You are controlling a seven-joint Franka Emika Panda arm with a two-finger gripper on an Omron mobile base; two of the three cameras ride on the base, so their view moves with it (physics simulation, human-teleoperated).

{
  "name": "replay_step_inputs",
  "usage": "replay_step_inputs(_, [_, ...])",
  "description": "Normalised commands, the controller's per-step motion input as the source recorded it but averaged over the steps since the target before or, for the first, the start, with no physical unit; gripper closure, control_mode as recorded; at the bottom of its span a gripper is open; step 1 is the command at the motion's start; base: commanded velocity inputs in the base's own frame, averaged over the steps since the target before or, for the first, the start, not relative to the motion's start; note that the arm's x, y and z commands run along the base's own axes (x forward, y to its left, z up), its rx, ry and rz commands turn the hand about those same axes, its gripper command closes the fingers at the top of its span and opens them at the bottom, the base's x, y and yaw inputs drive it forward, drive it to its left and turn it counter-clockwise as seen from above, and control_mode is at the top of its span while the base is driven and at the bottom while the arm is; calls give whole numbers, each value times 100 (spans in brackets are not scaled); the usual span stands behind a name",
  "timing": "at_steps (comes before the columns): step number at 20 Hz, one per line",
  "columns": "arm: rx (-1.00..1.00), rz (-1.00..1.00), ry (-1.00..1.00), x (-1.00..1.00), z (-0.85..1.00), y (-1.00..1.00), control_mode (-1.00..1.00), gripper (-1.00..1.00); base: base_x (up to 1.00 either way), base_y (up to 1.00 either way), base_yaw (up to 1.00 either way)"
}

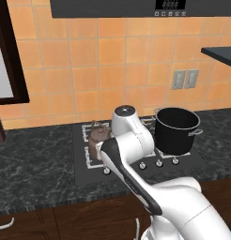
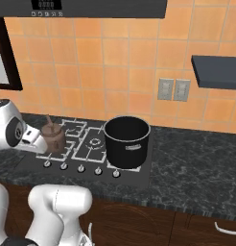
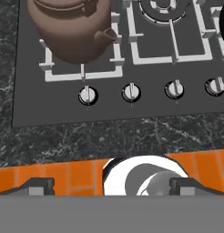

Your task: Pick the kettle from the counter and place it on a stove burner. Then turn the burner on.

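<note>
The brown kettle (image 3: pixel 73 32) sits on the front-left stove burner (image 3: pixel 82 75) of the black cooktop, spout pointing toward the middle burners. It also shows as the kettle (image 1: pixel 97 138), partly behind my arm, and as the kettle (image 2: pixel 53 136) beside my hand. My gripper (image 3: pixel 116 186) is open, its two dark fingertips (image 3: pixel 38 185) wide apart with nothing between them. It hovers over the counter (image 3: pixel 109 136) in front of the row of knobs, clear of the kettle. The leftmost knob (image 3: pixel 87 95) lies just in front of the kettle's burner.
A large black pot (image 1: pixel 176 130) stands on the right burner, also seen as the pot (image 2: pixel 126 140). More knobs (image 3: pixel 130 92) run along the cooktop's front edge. The tiled wall rises behind, with a dark shelf (image 2: pixel 218 72) at the right.
</note>
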Motion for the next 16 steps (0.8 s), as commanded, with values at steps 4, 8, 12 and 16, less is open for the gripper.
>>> replay_step_inputs(4, [0, 0, 4, 4, -17, -8, -100, -100, 0, 0, 0])
replay_step_inputs(8, [0, 0, 2, 0, -17, -24, -100, -100, 0, 0, 0])
replay_step_inputs(12, [0, 0, 0, 0, -15, -21, -100, -100, 0, 0, 0])
replay_step_inputs(16, [-3, 0, 0, 0, -27, -13, -100, -100, 0, 0, 0])
